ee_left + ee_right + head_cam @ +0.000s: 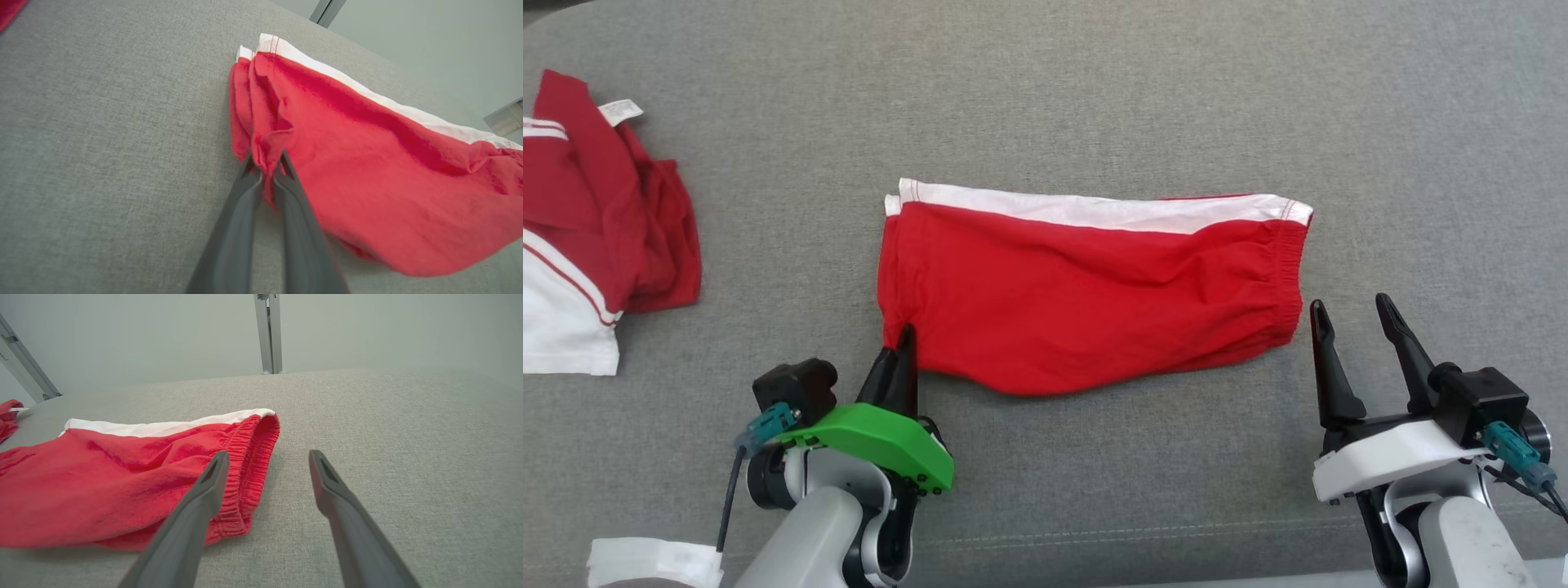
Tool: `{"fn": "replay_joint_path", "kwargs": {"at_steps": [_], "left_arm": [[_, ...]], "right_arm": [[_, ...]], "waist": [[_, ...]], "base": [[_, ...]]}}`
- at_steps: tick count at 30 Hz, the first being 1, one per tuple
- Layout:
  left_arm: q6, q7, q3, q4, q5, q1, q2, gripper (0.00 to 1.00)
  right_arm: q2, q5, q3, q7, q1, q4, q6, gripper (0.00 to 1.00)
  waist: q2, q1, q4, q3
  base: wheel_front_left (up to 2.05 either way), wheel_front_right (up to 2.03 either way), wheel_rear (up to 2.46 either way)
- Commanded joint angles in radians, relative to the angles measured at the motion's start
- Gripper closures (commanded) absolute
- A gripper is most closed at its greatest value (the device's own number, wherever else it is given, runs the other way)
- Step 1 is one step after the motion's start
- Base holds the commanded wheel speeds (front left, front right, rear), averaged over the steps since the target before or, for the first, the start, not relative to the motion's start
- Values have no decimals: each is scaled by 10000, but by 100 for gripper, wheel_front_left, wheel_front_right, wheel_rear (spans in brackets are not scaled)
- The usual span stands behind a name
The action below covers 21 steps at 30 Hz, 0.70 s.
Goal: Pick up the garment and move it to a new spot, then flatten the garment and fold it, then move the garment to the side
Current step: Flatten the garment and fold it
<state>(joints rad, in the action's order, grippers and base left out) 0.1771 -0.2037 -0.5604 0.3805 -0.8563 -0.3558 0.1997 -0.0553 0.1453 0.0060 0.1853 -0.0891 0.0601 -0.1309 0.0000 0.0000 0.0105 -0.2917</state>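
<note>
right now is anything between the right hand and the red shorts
Nothing visible. The open right hand is just beside the elastic waistband end of the red shorts with a white side stripe; only bare grey fabric surface lies between.

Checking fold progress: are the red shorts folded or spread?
Folded once, flat: two hem edges stack at the left end of the red shorts. The left pincer pinches their near corner; the right pincer is open, apart.
</note>
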Motion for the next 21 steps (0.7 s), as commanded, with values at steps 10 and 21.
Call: {"fn": "replay_joint_path", "kwargs": {"at_steps": [10,21], "left_arm": [[364,366,-362,-975,108,687,194,0],[539,-408,210,-1992,1279,74,1386,0]], "right_arm": [[-146,21,114,-474,177,-153,3,0],[-78,318,266,-297,-123,78,3,0]], "waist": [[0,0,651,582],[0,0,149,839]], "base": [[0,0,0],[0,0,0]]}}
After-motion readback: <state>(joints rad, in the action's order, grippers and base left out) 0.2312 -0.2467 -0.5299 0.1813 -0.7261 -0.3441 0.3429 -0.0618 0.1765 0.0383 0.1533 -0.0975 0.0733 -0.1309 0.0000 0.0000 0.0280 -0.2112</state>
